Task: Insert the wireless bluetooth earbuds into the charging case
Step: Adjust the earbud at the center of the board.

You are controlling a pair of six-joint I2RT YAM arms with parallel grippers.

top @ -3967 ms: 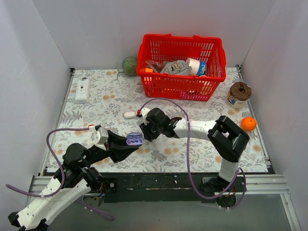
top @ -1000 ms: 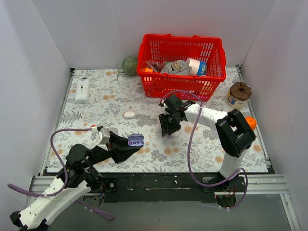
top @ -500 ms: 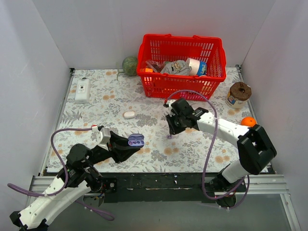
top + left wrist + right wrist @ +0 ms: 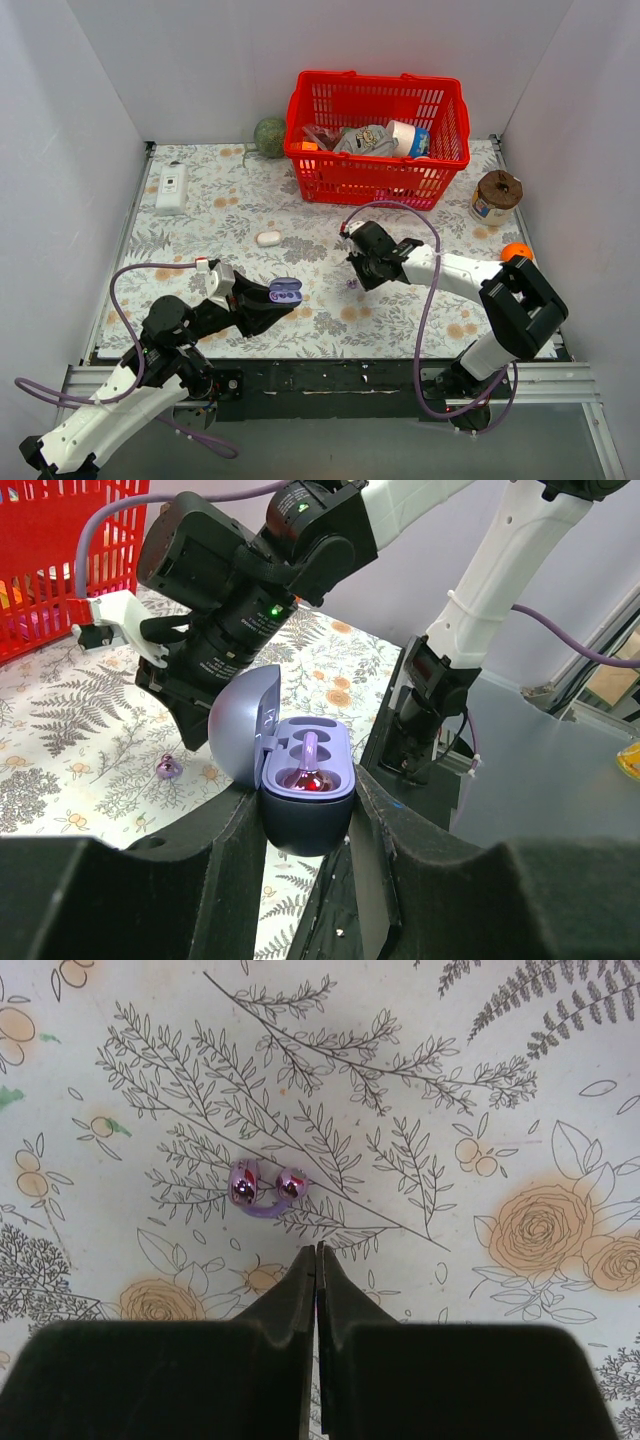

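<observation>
At the far left we see a white switch box (image 4: 172,187) lying flat on the floral cloth (image 4: 200,225). Nearer to us, the left gripper (image 4: 268,304) is clamped on the charging case (image 4: 283,291). Its two fingers (image 4: 232,835) press the dark lower shell from either side and hold it clear of the cloth. The pale lid stands open. In the left wrist view we find a seated earbud (image 4: 308,776), glossy and reddish-purple, resting in one socket of the case.

Farther back from the case a white pebble (image 4: 268,238) lies on the cloth. A green ball (image 4: 269,136) sits against the far wall, just left of the red basket (image 4: 375,78), which is heaped with packets.

To the right of the case and well apart from it, the loose earbud (image 4: 350,284) lies on the cloth. The right gripper (image 4: 316,1255) points down beside it, its fingertips pressed together with nothing between them. In the right wrist view the bud lies just beyond those tips and does not touch them. We cannot tell whether the tips touch the cloth.

At the right edge a brown tin (image 4: 497,195) stands upright. An orange (image 4: 515,251) sits nearer, partly hidden behind the right arm (image 4: 510,295).
</observation>
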